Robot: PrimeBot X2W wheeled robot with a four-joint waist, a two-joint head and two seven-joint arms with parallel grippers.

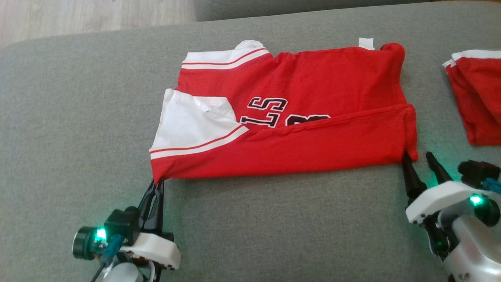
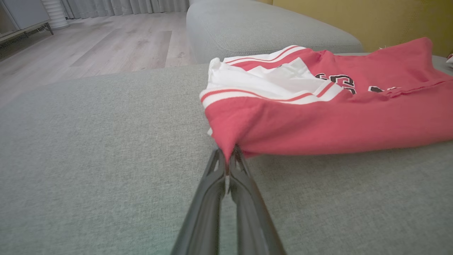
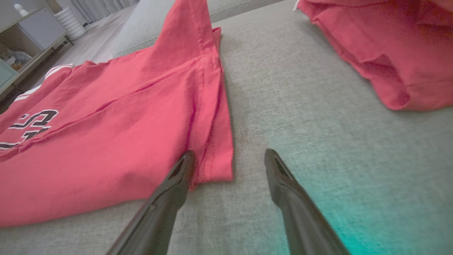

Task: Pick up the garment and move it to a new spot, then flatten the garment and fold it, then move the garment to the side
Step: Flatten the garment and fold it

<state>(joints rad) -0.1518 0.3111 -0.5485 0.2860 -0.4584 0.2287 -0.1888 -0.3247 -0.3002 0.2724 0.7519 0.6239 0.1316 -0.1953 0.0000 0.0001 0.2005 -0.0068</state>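
Pinching the near-left corner of the shirt (image 1: 297, 117) at 7 o'clock of the head view, my left gripper (image 1: 157, 187) has its jaws pressed together on the red cloth. My right gripper (image 1: 417, 156), at 4 o'clock, has its jaws spread. Its inner finger touches the shirt's near-right corner, its outer one stands over bare cushion (image 1: 78, 129), and the corner of the hem lies between them.

The shirt lies across the middle of the cushion, toward 12 o'clock from me, with the sleeve end at 9 and the hem at 3. Its near long edge is turned over onto the body and covers the foot of the black lettering. I judge the move and the flattening done and one lengthwise fold laid. Left, I reckon, are the remaining folds and carrying it aside. Another red garment (image 1: 477, 98) sits folded at 3 o'clock, well apart.

Both my wrists sit low over the cushion, one at each near corner, fingers pointing roughly toward 12.
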